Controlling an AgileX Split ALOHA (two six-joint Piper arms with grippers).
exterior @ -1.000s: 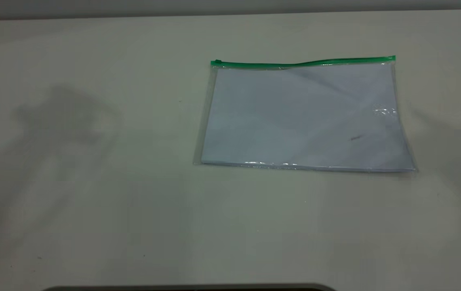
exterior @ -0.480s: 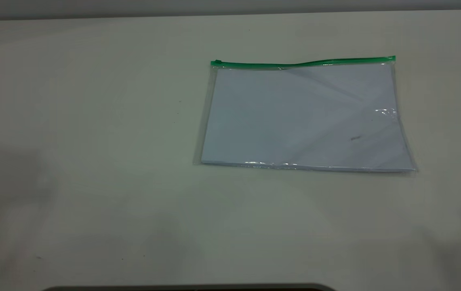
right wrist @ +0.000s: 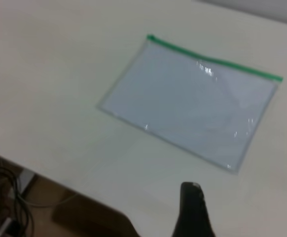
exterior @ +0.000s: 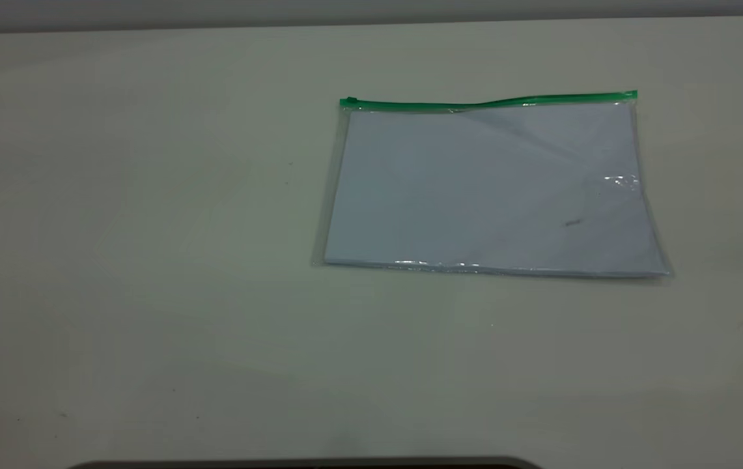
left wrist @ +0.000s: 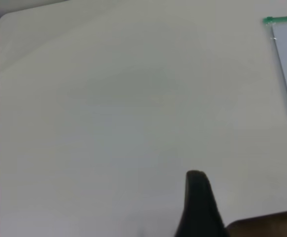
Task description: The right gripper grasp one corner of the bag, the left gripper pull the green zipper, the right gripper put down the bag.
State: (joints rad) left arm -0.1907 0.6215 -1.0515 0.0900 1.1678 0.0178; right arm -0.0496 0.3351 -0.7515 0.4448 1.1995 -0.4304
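Observation:
The bag (exterior: 491, 189) lies flat on the pale table (exterior: 150, 228), right of the middle, a clear pouch with white paper inside. The green zipper (exterior: 488, 101) runs along its far edge, and its small slider tab (exterior: 348, 101) sits at the left end. Neither gripper shows in the exterior view. In the left wrist view my left gripper (left wrist: 197, 177) is a single black tip over bare table, far from the bag's corner (left wrist: 286, 64). In the right wrist view my right gripper (right wrist: 191, 190) hangs open above the table, well clear of the bag (right wrist: 193, 106).
The table's near edge shows in the right wrist view, with cables (right wrist: 5, 192) and a brown floor below it. A dark rim (exterior: 306, 464) lines the bottom of the exterior view. Wide bare table stretches left of the bag.
The arm shadows that lay on the table at the left and right have drawn off and faded. The bag has not moved.

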